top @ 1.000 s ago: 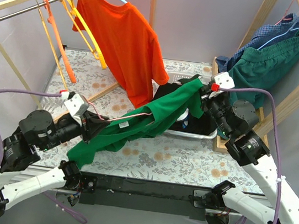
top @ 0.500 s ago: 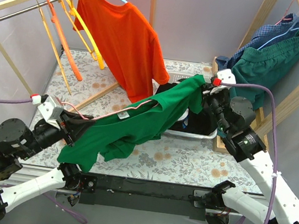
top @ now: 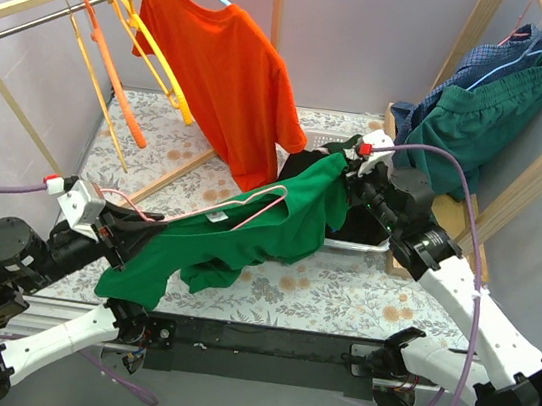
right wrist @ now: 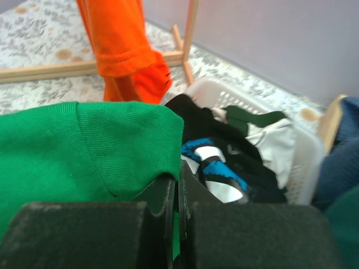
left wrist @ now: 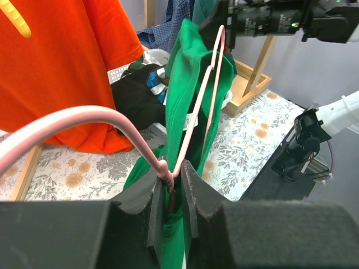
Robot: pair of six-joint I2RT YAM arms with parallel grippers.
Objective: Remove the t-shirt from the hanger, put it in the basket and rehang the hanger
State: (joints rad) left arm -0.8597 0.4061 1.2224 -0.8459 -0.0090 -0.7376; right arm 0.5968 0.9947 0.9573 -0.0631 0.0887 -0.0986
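1. Green t-shirt [top: 246, 235] hung stretched in the air between the two arms, above the floral table [top: 339, 293]. Its far end was lifted beside the white basket [top: 371, 245] and its near end drooped by the left arm.
2. The left gripper [top: 114, 229] was clamped on the pink hanger [top: 264, 198] near the foot of its hook. The right gripper [top: 353, 164] was pinched tight on an edge of the green t-shirt.
3. Over the last second the left arm had drawn back toward the near left corner. The right gripper had shifted slightly leftward, keeping its hold on the cloth.
4. More of the pink hanger stood bare outside the cloth than a second before. I judged that it was sliding out and the removal was well under way, though not finished.
5. The left wrist view showed what the overhead one hid. Its fingers [left wrist: 148, 207] were closed on the hanger wire with green cloth bunched around them, and the hanger's thin bars ran up along the shirt toward the right arm.
6. Only the right wrist view showed a hemmed edge folded over the closed fingers [right wrist: 160, 196], with dark and blue clothes in the basket just beyond.
7. The overhead view showed the orange shirt [top: 228, 76] hanging from the rail [top: 76, 6], well apart from the left gripper.
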